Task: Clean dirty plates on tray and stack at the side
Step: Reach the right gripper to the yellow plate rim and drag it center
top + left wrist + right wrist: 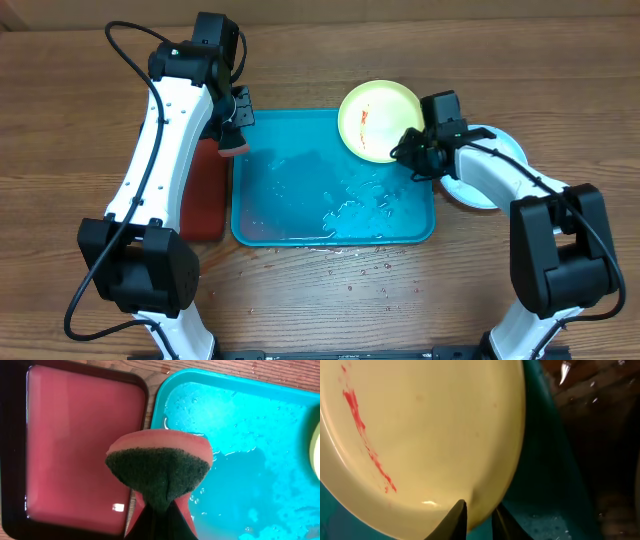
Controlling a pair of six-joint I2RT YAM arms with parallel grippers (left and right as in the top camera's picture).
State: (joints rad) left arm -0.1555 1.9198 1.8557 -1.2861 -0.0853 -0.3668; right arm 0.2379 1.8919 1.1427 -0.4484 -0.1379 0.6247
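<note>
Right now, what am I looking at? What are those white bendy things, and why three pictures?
Those are two white-and-black robot arms at a wooden table. One picture looks down from above; the other two come from a camera on each wrist. The left end effector pinches a pink sponge with a dark green scrubbing side, between a red rectangular tray and a big wet turquoise plastic tray. The right end effector grips the rim of a round lime-green plastic plate with a red smear, over the turquoise tray's corner. Another pale round plate lies under that arm.
</note>
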